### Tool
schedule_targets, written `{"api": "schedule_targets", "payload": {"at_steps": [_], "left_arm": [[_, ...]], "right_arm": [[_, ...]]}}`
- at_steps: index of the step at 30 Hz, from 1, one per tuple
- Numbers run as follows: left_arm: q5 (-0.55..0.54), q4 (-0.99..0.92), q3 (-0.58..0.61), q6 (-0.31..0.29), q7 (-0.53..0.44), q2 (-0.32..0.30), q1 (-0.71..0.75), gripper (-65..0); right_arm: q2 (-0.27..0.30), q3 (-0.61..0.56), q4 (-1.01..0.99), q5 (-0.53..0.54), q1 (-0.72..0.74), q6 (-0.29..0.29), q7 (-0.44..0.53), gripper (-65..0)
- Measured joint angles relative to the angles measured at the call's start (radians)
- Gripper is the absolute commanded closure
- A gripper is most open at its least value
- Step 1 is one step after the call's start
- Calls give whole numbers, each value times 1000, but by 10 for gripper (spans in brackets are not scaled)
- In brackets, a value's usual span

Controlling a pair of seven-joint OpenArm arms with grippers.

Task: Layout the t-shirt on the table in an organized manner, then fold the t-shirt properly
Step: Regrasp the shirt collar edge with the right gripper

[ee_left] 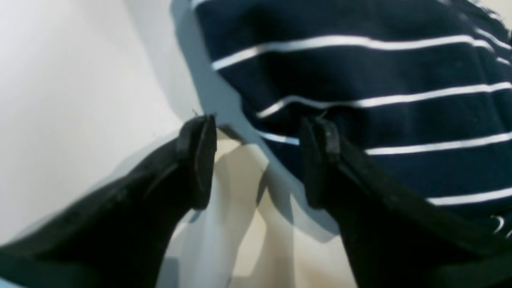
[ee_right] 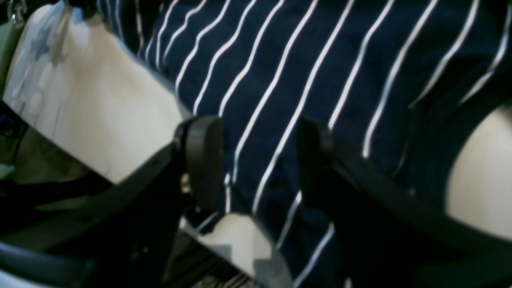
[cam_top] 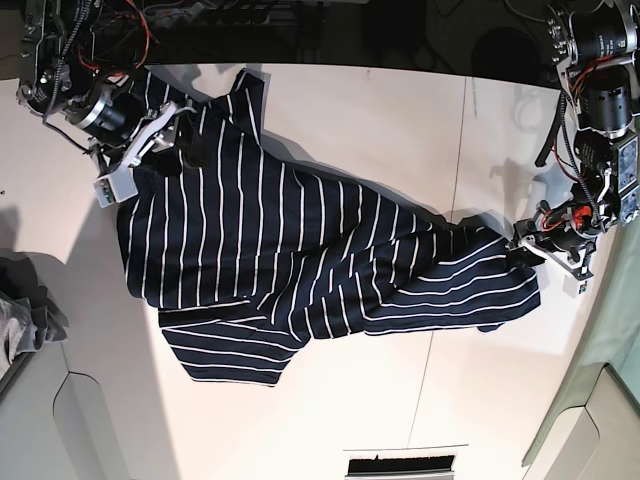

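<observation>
The navy white-striped t-shirt lies spread unevenly across the white table, with a sleeve bunched at the front left. My right gripper hovers over the shirt's far left corner. In the right wrist view, striped fabric shows between the parted jaws of this gripper, which is open. My left gripper sits at the shirt's right end. In the left wrist view it is open, bare table shows between its fingers, and the shirt's edge lies just beyond.
A small grey cloth lies at the table's left edge. A thin dark seam runs across the table right of centre. A dark slot sits at the front edge. Cables and arm bases crowd the far corners.
</observation>
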Motion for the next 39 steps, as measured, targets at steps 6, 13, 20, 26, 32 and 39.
{"api": "schedule_targets", "payload": {"at_steps": [6, 13, 20, 26, 32, 39], "left_arm": [[-10, 0, 0, 0, -16, 4, 0, -359], [-8, 0, 0, 0, -51, 21, 0, -359], [21, 0, 0, 39, -80, 34, 0, -353], [29, 0, 0, 53, -104, 50, 0, 0], [66, 0, 0, 53, -137, 47, 0, 0], [66, 0, 0, 9, -129, 24, 0, 0]], "right_arm": [[0, -1, -15, -17, -85, 0, 29, -303], [0, -1, -90, -75, -82, -46, 108, -303], [0, -1, -101, -75, -68, -45, 108, -303], [0, -1, -103, -67, -23, -34, 108, -303], [0, 3, -85, -69, 29, -34, 106, -301], [32, 107, -11, -75, 106, -27, 106, -164]]}}
